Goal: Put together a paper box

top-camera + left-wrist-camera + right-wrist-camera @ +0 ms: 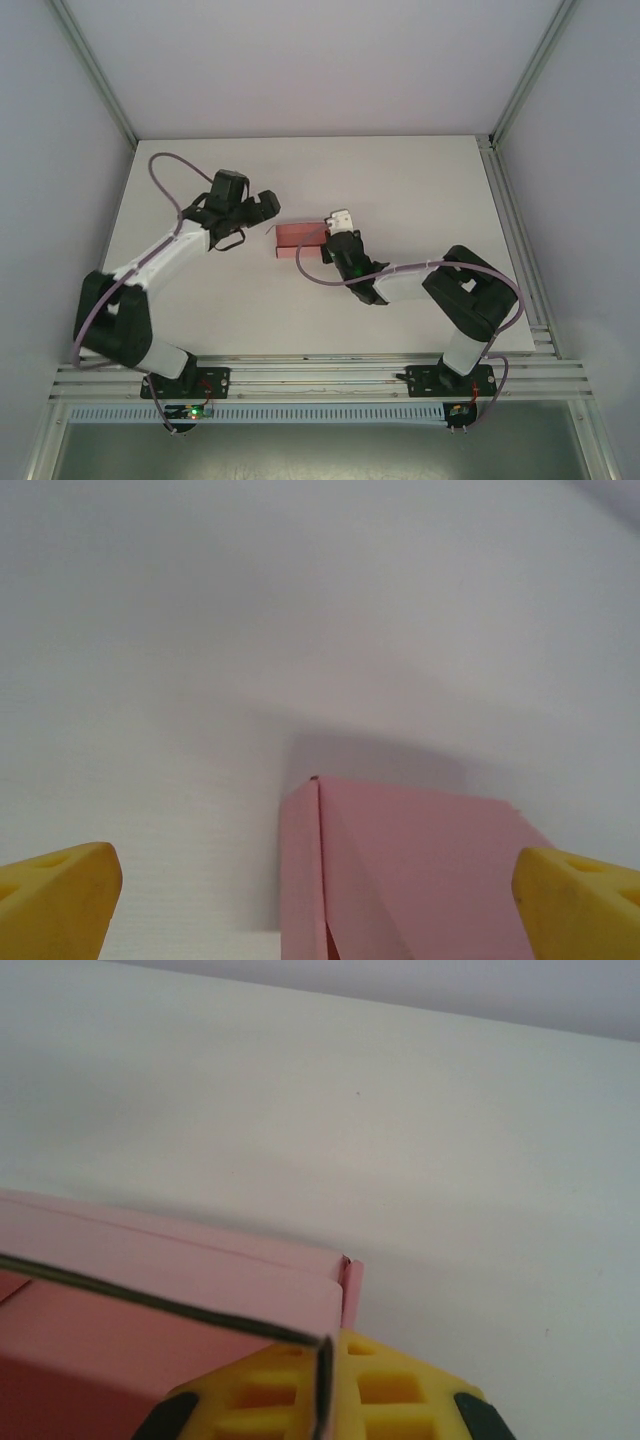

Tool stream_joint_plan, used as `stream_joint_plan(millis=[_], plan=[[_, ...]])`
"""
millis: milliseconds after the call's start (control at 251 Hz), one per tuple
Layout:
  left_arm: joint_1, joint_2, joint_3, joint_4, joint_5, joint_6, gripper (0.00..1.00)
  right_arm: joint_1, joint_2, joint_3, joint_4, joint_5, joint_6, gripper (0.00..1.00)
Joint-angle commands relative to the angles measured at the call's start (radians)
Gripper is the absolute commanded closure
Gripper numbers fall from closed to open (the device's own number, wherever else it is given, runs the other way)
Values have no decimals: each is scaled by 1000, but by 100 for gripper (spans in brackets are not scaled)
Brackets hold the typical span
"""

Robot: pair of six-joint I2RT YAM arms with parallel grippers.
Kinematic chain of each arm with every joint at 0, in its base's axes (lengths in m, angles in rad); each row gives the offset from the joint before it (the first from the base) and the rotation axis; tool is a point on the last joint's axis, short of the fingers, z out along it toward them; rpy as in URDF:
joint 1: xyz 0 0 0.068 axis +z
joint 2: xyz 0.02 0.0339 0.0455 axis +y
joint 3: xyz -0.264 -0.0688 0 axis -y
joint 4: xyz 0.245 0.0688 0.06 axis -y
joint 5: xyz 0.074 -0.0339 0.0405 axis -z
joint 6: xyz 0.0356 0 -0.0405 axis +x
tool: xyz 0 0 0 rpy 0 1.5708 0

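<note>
Top external view: white surface point(420, 190) with the pink box point(297, 240) lying about mid-way, between both arms.
Left end effector point(258, 222) is spread wide open just left of the box, and right end effector point(325, 1390) is clamped on a thin flap at its right end.

Readable text: none.
Box point(420, 870): plain pink card, with no print, label or number on the faces shown.
Board at left arm base point(188, 410): lit green, any marking too small to read.
Surface point(420, 190): plain white, no signs.
</note>
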Motion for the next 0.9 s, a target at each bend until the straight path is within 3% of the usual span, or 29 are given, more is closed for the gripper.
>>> stream_joint_plan(millis=[0, 124, 327, 519, 623, 762, 842, 894], plan=[[17, 43, 8, 61, 184, -64, 0, 22, 9, -43, -17, -3, -48, 94], [18, 67, -49, 155, 217, -97, 1, 45, 15, -48, -7, 13, -76, 92], [18, 141, -94, 199, 300, -78, 14, 60, -21, -56, -30, -4, -73, 86], [19, 184, -98, 142, 340, -18, 32, 62, -103, -54, -132, -107, -40, 69], [17, 163, -123, 136, 302, -7, 39, 64, -146, -69, -201, -153, -25, 56], [17, 164, -154, 140, 274, 6, 46, 67, -232, -121, -290, -273, -38, 27], [17, 180, -163, 150, 273, 5, 50, 66, -297, -169, -325, -345, -49, 16], [17, 190, -166, 159, 275, 8, 52, 66, -340, -194, -356, -395, -64, 3]])
